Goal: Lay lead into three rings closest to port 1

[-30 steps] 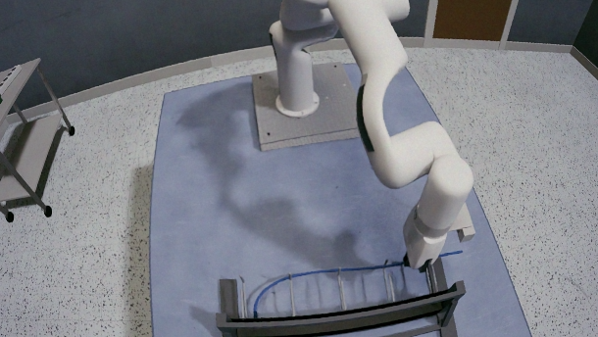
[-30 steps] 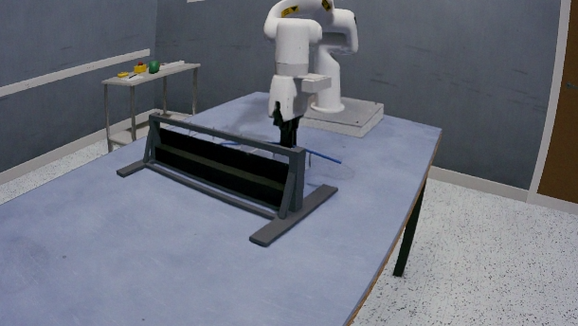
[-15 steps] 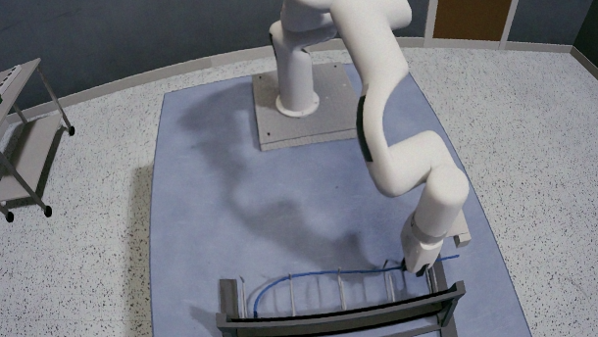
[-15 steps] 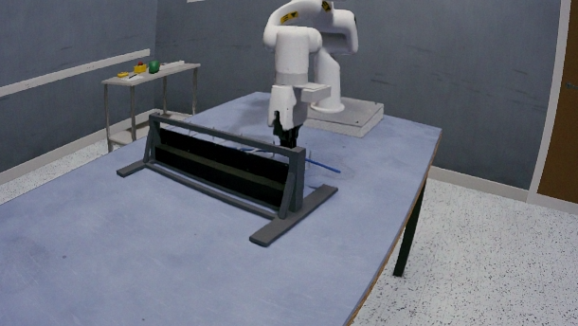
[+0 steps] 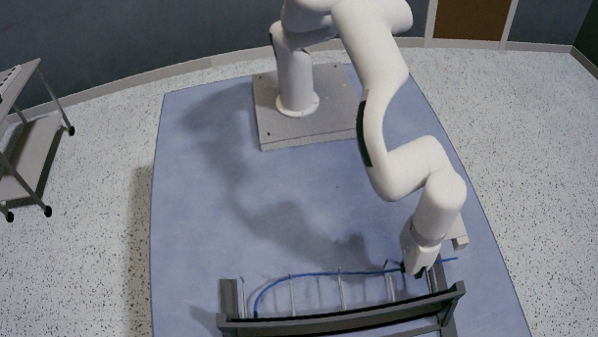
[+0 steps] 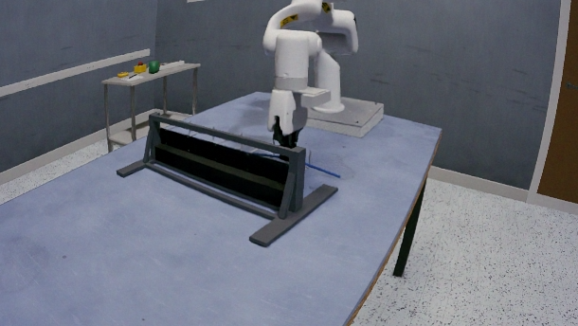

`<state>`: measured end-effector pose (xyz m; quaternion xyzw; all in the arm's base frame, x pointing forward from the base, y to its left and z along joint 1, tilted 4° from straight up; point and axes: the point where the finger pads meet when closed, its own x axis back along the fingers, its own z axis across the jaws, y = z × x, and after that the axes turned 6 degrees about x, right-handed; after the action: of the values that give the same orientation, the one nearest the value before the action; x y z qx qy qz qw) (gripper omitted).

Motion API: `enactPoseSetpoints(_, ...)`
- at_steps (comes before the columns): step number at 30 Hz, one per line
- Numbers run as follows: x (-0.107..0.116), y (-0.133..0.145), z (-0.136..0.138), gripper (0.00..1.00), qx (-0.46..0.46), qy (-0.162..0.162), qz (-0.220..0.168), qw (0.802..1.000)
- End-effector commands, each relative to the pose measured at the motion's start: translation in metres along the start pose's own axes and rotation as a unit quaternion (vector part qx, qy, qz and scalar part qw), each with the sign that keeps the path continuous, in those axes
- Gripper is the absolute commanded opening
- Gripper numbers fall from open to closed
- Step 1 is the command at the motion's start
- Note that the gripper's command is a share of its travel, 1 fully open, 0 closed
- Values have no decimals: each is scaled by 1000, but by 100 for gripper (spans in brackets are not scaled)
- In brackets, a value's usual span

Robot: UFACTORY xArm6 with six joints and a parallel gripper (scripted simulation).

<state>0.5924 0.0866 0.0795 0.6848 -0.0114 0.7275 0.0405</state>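
Note:
The dark free-standing rack [image 5: 343,319] [image 6: 223,167] stands upright on the blue table top [image 5: 196,206] [image 6: 142,265]. A row of steel rings [image 5: 340,290] runs along its top. The blue lead [image 5: 319,274] [image 6: 325,171] rises in an arc from a port at the left end in the top view. It then runs along the row of rings to my gripper [image 5: 416,273] [image 6: 285,141]. The gripper is shut on the lead just above the rack's other end, by the last rings [image 5: 431,280]. The lead's short free end sticks out past the fingers. I cannot tell which rings hold the lead.
The arm's grey base plate [image 5: 304,122] [image 6: 352,116] sits at the far end of the table. A metal cart [image 5: 24,147] [image 6: 147,76] with small coloured objects stands on the floor to one side. The table edge [image 6: 412,208] is close to the rack's foot.

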Motion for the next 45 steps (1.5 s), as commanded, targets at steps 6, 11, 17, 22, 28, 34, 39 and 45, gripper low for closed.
enactPoseSetpoints(6, 1, 0, 2, 0, 0, 3, 1, 1000)
enactPoseSetpoints(11, 1, 0, 2, 0, 0, 3, 1, 1000)
enactPoseSetpoints(17, 1, 0, 4, 0, 0, 3, 1, 1000)
enactPoseSetpoints(22, 1, 0, 9, 0, 0, 3, 1, 1000)
enactPoseSetpoints(28, 1, 1, 18, 0, 0, 3, 1, 1000)
enactPoseSetpoints(34, 1, 2, 25, 0, 0, 3, 1, 1000)
enactPoseSetpoints(39, 1, 3, 32, 0, 0, 3, 1, 1000)
enactPoseSetpoints(45, 1, 4, 39, 0, 0, 3, 1, 1000)
